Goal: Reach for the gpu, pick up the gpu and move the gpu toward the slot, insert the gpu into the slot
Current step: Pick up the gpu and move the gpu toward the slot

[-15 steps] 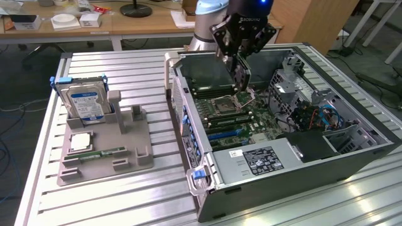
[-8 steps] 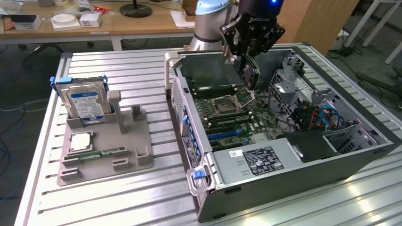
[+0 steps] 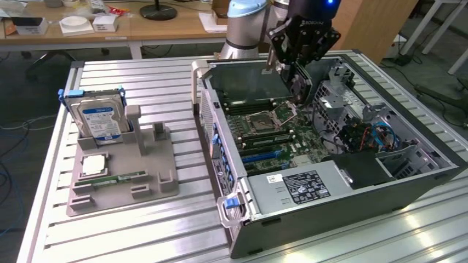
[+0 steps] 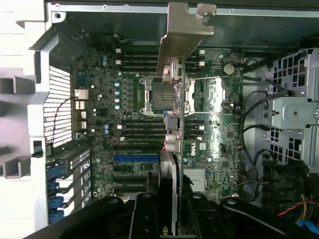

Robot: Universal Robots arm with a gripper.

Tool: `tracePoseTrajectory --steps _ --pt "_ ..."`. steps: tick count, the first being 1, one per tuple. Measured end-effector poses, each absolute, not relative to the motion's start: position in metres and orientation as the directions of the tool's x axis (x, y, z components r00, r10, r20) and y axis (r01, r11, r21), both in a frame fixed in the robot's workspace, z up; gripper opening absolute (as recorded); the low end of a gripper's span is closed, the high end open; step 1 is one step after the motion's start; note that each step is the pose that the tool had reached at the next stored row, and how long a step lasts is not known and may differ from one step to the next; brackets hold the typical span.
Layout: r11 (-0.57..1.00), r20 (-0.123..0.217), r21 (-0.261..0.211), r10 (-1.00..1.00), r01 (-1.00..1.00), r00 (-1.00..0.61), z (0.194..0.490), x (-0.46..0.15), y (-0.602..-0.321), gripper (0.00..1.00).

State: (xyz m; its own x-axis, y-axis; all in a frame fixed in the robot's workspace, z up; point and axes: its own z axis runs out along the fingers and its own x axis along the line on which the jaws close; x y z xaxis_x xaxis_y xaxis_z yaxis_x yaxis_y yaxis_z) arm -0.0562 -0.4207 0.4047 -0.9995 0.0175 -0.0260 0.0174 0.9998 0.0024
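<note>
My gripper (image 3: pixel 298 52) hangs over the open computer case (image 3: pixel 219 118), shut on the gpu (image 3: pixel 299 85). The card hangs on edge below the fingers, above the green motherboard (image 3: pixel 281 137). In the wrist view the gpu (image 4: pixel 174 124) runs away from my gripper (image 4: pixel 172 214) as a thin edge, with its silvery bracket (image 4: pixel 185 30) at the far end. It hovers over the CPU socket (image 4: pixel 162 94) and the memory slots, clear of the board. The slot (image 4: pixel 135 157), a long blue strip, lies on the board beside the card's line, with black strips next to it. The same blue slot (image 3: pixel 260 158) shows near the case's rear.
On the exterior view's left a grey fixture (image 3: pixel 120 170) holds a blue-labelled hard drive (image 3: pixel 101 121), a CPU chip (image 3: pixel 93 164) and a memory stick (image 3: pixel 117 179). A power supply (image 3: pixel 303 186), drive cage (image 3: pixel 343 93) and cables (image 3: pixel 373 134) crowd the case.
</note>
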Motion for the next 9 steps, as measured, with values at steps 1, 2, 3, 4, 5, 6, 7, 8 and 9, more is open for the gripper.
tracePoseTrajectory --steps 1,2,3,4,5,6,7,8,9 --pt "1.0 -0.026 0.002 0.017 0.017 -1.0 0.405 -0.054 -0.421 0.27" --pt "1.0 -0.026 0.002 0.017 0.017 -1.0 0.405 -0.051 -0.421 0.27" --pt "1.0 -0.026 0.002 0.018 0.018 -1.0 0.405 -0.048 -0.421 0.27" --pt "1.0 -0.026 0.002 0.018 0.018 -1.0 0.405 -0.045 -0.421 0.27" --pt "1.0 -0.026 0.002 0.018 0.017 -1.0 0.405 -0.042 -0.421 0.27" --pt "1.0 -0.026 0.002 0.017 0.017 -1.0 0.405 -0.04 -0.421 0.27" --pt "1.0 -0.026 0.002 0.018 0.017 -1.0 0.405 -0.037 -0.421 0.27" --pt "1.0 -0.026 0.002 0.018 0.018 -1.0 0.405 -0.035 -0.421 0.27" --pt "1.0 -0.026 0.002 0.018 0.018 -1.0 0.405 -0.032 -0.421 0.27"
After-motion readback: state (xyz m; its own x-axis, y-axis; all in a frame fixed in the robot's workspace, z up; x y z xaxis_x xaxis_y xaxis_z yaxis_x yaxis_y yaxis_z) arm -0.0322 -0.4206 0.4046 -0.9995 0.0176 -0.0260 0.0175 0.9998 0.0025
